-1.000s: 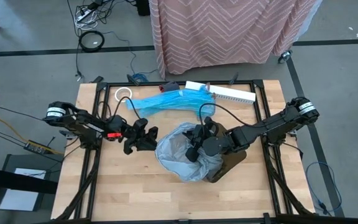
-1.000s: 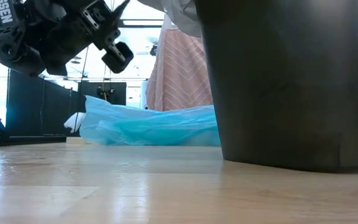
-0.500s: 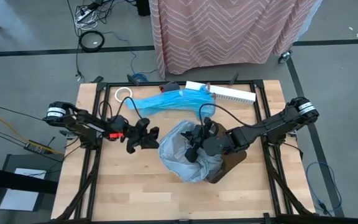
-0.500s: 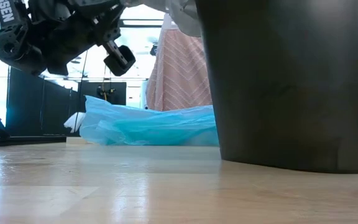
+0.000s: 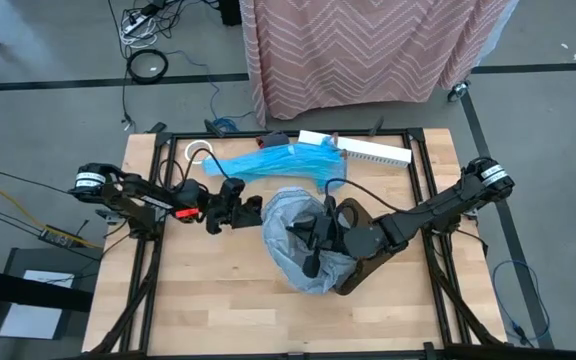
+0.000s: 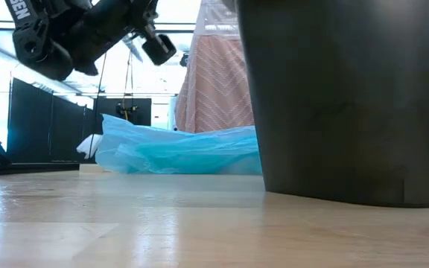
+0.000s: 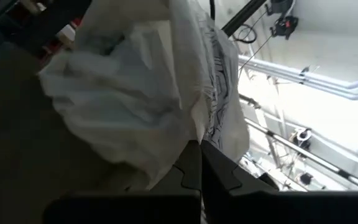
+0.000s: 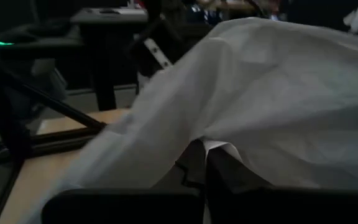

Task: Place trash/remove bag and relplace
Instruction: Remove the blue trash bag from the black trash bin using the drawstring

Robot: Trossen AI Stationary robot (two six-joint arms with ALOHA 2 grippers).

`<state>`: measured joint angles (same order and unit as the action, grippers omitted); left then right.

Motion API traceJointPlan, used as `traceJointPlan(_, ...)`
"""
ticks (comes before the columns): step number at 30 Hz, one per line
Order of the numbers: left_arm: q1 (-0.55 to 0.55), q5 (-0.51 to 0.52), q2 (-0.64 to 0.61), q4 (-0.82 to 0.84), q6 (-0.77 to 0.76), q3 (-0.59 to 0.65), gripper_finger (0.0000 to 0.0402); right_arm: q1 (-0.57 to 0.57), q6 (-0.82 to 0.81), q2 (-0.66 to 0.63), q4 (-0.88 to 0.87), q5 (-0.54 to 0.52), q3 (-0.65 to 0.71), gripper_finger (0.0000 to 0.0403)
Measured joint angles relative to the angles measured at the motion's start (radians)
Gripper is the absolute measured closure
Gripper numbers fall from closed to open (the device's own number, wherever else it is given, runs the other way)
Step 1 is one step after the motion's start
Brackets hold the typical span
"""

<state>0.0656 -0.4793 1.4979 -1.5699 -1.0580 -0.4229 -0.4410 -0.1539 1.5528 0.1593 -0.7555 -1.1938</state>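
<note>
The table (image 5: 218, 300) carries a dark bin (image 6: 348, 104) a little toward 3 o'clock of centre, and the bag (image 5: 293, 240), a grey wrinkly liner, is draped over the bin's mouth. At 12 o'clock lies a bright blue plastic bag (image 5: 268, 163). The right gripper (image 5: 313, 235) sits on the bag's 3 o'clock side, its fingers pinched together on a fold of film. The left gripper (image 5: 251, 212) meets the bag's edge at 10 o'clock, likewise clamped on the plastic. The bag looks very light, limp and slippery; thin film probably tears if yanked, so a gathered rim fold on opposite sides seems the safest hold.
</note>
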Motion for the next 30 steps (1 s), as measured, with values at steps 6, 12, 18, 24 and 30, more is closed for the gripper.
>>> traceJointPlan(6, 0.040, -0.016, 0.000, 0.000, -0.045, -0.069, 0.0401, -0.042, 0.101, 0.000, 0.085, -0.018, 0.000, 0.0403)
traceJointPlan(12, 0.097, -0.030, 0.000, 0.000, -0.108, -0.085, 0.0401, -0.097, 0.322, -0.001, 0.270, -0.124, 0.000, 0.0403)
traceJointPlan(18, 0.140, 0.026, 0.000, 0.000, -0.143, -0.085, 0.0401, -0.143, 0.598, -0.001, 0.523, -0.168, -0.001, 0.0403)
traceJointPlan(24, 0.139, 0.065, 0.000, 0.042, -0.149, -0.122, 0.0401, -0.087, 0.577, -0.003, 0.537, -0.169, -0.001, 0.0403)
traceJointPlan(30, 0.128, 0.058, 0.000, 0.103, -0.145, -0.194, 0.0401, -0.008, 0.446, -0.003, 0.492, -0.151, -0.001, 0.0403)
